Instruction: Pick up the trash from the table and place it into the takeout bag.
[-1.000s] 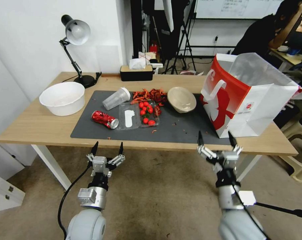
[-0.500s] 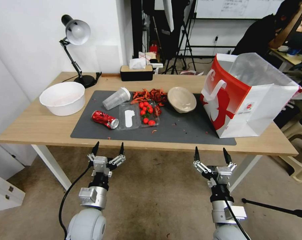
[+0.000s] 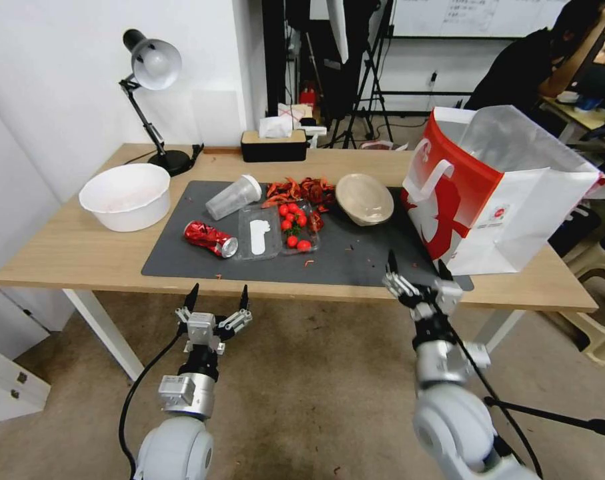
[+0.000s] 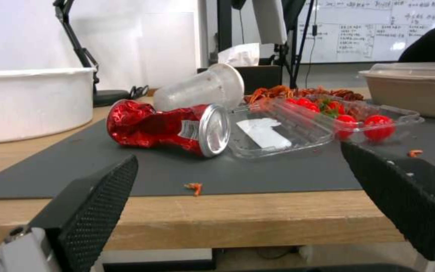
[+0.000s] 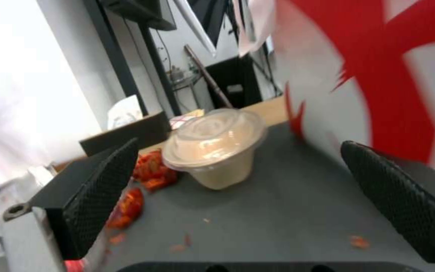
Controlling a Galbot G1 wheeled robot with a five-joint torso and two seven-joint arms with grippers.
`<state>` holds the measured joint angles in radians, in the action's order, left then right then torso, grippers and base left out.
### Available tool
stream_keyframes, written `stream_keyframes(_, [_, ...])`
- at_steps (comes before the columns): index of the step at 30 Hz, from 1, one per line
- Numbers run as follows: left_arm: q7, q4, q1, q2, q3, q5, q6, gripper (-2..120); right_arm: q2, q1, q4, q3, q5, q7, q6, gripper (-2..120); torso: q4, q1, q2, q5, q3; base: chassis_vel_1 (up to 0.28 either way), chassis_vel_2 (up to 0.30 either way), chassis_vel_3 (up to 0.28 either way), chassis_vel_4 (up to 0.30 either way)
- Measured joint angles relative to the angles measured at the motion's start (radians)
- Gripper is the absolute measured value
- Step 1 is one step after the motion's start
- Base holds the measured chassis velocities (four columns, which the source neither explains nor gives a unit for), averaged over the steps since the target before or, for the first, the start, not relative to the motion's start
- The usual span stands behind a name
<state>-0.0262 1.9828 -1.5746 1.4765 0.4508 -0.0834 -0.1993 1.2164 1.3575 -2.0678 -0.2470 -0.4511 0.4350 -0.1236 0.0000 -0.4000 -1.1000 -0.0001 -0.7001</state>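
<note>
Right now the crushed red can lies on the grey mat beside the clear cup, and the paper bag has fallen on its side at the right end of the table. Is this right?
Not quite. The paper bag has not fallen: in the head view it stands upright with its mouth open, at the right end of the table. The rest holds: the crushed red can lies on the grey mat beside the clear cup.

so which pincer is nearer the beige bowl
Right. The right pincer is open over the table's near edge, just in front of the beige bowl. The left pincer hangs open below the edge, nearer the crushed can.
</note>
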Motion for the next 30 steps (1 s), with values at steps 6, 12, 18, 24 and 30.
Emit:
stream_keyframes(6, [0.000, 0.000, -0.003, 0.005, 0.004, 0.002, 0.000, 100, 0.015, -0.179, 0.080, 0.024, -0.230, 0.022, 0.058, 100, 0.0001, 0.000, 0.000, 0.0000, 0.000, 0.000, 0.000, 0.000, 0.000])
stream_keyframes(12, [-0.001, -0.002, -0.003, 0.007, 0.009, 0.002, 0.000, 100, 0.035, -0.328, 0.168, 0.028, -0.479, 0.052, 0.137, 100, 0.0000, 0.000, 0.000, 0.0000, 0.000, 0.000, 0.000, 0.000, 0.000])
stream_keyframes(18, [-0.002, -0.006, -0.003, 0.009, 0.014, 0.002, 0.000, 100, 0.056, -0.389, 0.233, 0.033, -0.576, 0.079, 0.184, 100, 0.0000, 0.000, 0.000, 0.0001, 0.000, 0.000, 0.000, 0.000, 0.000])
stream_keyframes(24, [-0.003, -0.010, -0.003, 0.009, 0.017, 0.002, -0.002, 100, 0.080, -0.423, 0.296, 0.034, -0.596, 0.078, 0.193, 100, 0.0000, 0.000, 0.000, 0.0001, 0.000, 0.000, 0.000, 0.000, 0.000])
stream_keyframes(30, [-0.003, -0.010, -0.005, 0.009, 0.018, 0.002, -0.005, 100, 0.097, -0.449, 0.336, 0.036, -0.596, 0.072, 0.193, 91, 0.0000, 0.000, 0.000, 0.0000, 0.000, 0.000, 0.000, 0.000, 0.000])
